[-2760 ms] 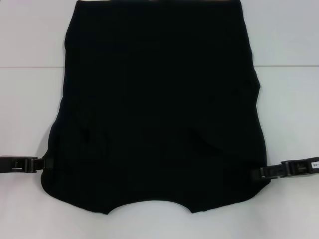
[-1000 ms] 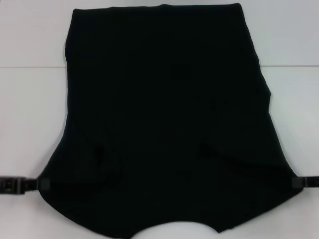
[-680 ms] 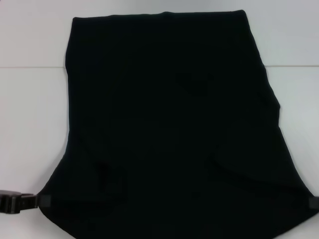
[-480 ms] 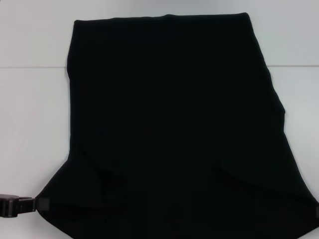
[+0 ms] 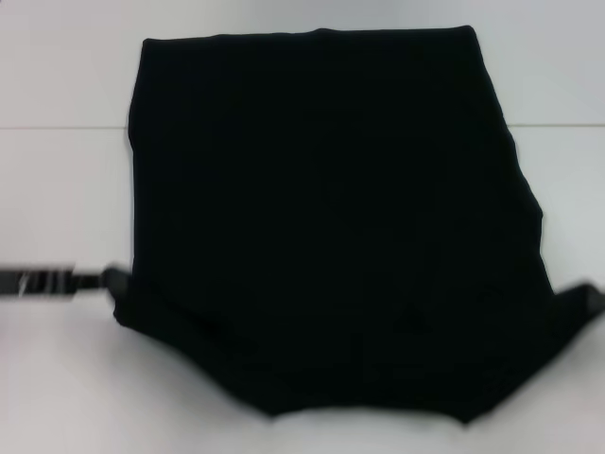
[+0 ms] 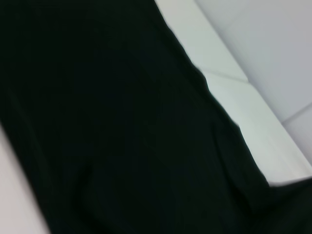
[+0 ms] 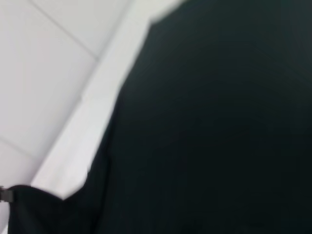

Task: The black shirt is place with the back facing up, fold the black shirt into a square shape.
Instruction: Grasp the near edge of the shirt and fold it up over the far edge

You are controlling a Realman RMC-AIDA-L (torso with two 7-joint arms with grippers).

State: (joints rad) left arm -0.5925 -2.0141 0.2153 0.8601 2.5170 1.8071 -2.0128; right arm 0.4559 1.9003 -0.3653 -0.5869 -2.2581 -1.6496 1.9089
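Black matte cloth shirt is spread on the white worktop, its near edge lifted by the left tool and right tool. Both grip the cloth. Uneven pulling could skew the fold.

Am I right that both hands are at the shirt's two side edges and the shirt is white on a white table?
Not quite: the shirt is black, not white, as the head view shows. The rest holds: the left hand and right hand are at its two side edges, and the table is white.
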